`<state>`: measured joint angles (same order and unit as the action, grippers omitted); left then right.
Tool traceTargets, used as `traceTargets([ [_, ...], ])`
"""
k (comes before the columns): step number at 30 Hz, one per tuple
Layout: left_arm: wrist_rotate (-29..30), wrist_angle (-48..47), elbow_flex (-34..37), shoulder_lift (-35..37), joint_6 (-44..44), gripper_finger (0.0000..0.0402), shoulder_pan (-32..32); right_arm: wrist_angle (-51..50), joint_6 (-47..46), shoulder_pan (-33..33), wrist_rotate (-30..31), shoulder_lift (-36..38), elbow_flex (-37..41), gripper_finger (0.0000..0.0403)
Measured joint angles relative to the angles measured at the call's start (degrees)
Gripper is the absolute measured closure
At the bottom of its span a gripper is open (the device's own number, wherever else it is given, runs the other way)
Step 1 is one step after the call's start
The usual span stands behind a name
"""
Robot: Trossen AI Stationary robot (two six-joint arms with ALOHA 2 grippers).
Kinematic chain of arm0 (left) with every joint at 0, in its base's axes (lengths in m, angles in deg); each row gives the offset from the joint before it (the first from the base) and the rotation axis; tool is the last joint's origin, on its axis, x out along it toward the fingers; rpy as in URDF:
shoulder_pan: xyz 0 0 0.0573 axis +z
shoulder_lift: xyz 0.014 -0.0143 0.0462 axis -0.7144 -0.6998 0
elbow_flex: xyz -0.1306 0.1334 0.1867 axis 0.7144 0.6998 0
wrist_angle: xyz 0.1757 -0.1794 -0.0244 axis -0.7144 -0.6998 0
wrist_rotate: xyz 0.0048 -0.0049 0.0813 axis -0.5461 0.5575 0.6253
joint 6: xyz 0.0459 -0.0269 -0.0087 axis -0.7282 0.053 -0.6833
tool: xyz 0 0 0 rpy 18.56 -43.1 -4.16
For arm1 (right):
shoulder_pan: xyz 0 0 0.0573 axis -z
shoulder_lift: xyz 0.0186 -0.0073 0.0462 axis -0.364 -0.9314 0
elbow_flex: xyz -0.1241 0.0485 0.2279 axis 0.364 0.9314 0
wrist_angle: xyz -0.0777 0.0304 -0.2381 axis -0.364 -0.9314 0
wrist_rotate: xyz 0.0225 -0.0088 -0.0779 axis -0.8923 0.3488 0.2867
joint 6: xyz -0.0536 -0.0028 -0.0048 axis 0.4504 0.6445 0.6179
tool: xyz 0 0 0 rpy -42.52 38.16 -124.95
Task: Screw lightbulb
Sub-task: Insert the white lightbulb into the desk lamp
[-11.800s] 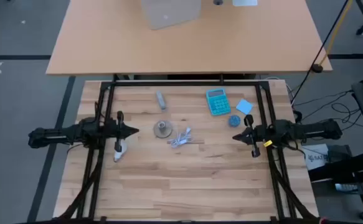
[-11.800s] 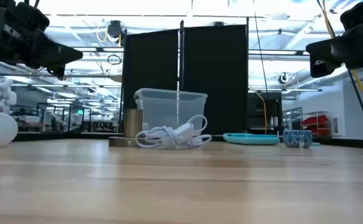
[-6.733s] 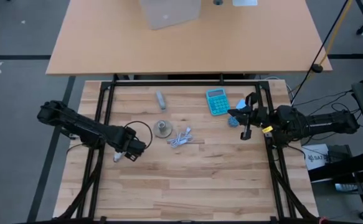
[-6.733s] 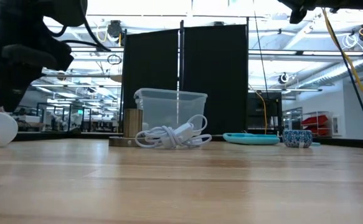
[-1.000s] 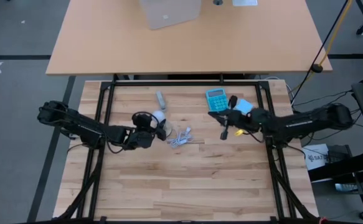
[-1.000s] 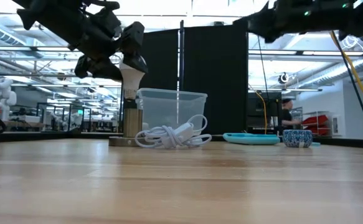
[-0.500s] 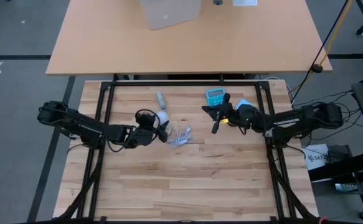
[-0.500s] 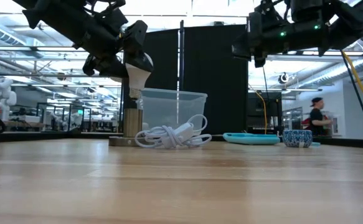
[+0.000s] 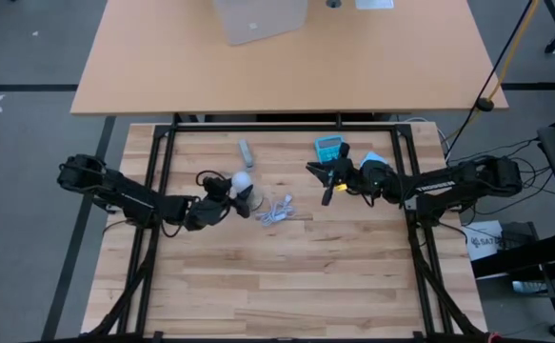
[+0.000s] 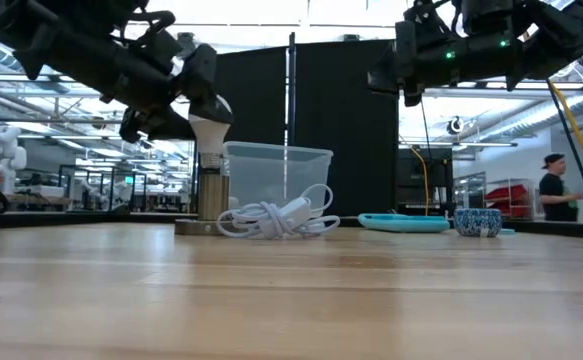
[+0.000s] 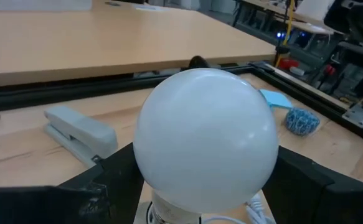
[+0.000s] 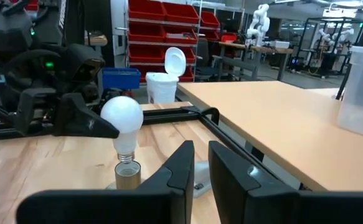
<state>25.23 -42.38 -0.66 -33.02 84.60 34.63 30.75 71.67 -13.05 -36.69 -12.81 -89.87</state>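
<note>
Lightbulb: you have the lightbulb (image 9: 242, 180) held upright over the brass-coloured socket (image 10: 211, 196), its screw end at the socket's mouth; you cannot tell from these views whether the thread has caught.
Left gripper: your left gripper (image 9: 227, 193) is clamped on the bulb's frosted head, a dark finger (image 11: 109, 180) on either side in the left wrist view.
Right gripper: your right gripper (image 9: 323, 180) hangs in the air near the teal calculator (image 9: 327, 146), well apart from the bulb, fingers almost together with a narrow gap and holding nothing.
Handling: treat the bulb as light, smooth and likely fragile. Hold it across the widest part of the head with modest pressure, since the round surface could slip as you turn.
Socket stability: its round base (image 10: 197, 227) sits loose on the table and may spin with the bulb.
Nearby clutter: the white coiled cable (image 9: 276, 211) lies just beside the base, and the grey stapler (image 9: 247, 152) is near on the far side.
Open room: the wooden tabletop (image 9: 296, 276) toward the near edge is bare; the black frame rails (image 9: 163, 157) limit sideways swings.
</note>
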Motion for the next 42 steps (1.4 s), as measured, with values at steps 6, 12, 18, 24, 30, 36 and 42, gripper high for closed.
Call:
traceTargets([
  [6,-2.74,-0.03,0.02,0.0,-3.43,0.0129,0.04,0.86,1.25,0.18,-0.02,0.0,-0.02,0.036],
  [12,-5.06,-0.05,0.02,-0.29,-5.66,0.0129,1.25,0.27,0.63,1.09,-3.19,0.0,-0.02,0.036],
  [18,-7.2,-0.19,0.04,-0.39,-6.87,0.0129,2.91,0.64,-1.68,1.44,-5.66,0.0,-0.02,0.036],
  [24,-8.35,-0.24,0.04,-0.39,-7.18,0.0129,2.84,0.91,-2.17,1.44,-5.77,0.0,-0.02,0.036],
  [30,-8.49,-0.23,0.07,-0.41,-8.3,0.0129,2.69,1.58,-2.18,1.44,-5.77,0.0,-0.02,0.036],
  [36,-7.79,6.23,3.18,-1.62,-7.88,0.0129,2.67,1.55,-2.18,1.42,-5.77,0.0,-0.02,0.036],
  [42,-7.16,12.27,5.72,-3.14,-8.0,0.0129,2.54,1.76,-2.12,1.42,-5.75,0.0,-0.02,0.036],
])
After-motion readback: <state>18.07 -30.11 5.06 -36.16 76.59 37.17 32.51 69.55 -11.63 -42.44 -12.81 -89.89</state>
